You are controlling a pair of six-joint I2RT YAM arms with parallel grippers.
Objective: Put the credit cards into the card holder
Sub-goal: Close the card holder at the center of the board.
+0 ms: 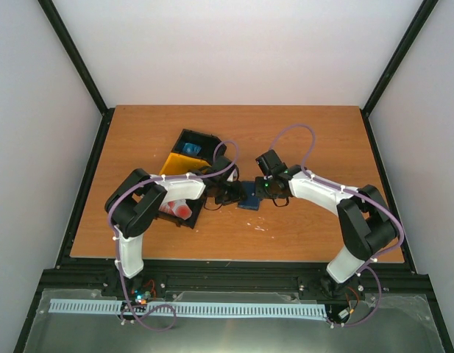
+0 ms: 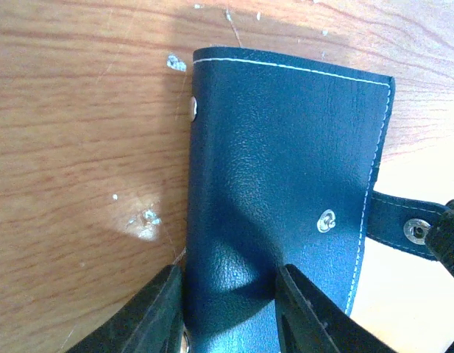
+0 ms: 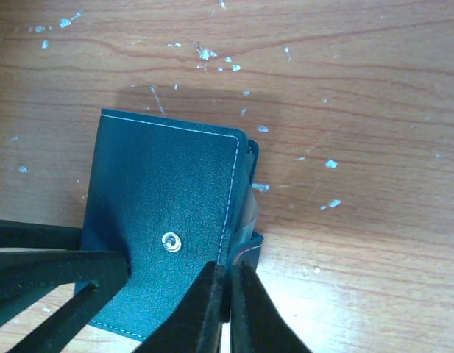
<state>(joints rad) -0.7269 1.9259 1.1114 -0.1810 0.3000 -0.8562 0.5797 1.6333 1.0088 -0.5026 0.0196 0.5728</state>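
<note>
So the card holder (image 1: 250, 197) lies just right of the bin (image 1: 174, 163), my right gripper (image 3: 228, 276) pinched onto its snap tab, left gripper (image 2: 228, 276) half-open over it, and I reckon that skinny pinch could slip if I lift.

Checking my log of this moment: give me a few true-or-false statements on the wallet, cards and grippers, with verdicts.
The card holder lies on the table between the left gripper and the right gripper. True.
Its snap tab is fastened. False: it sticks out sideways, unsnapped.
The credit cards are inside the card holder. False: they sit in a black bin.
The right gripper is pinched shut on the holder's snap tab. True.
</note>
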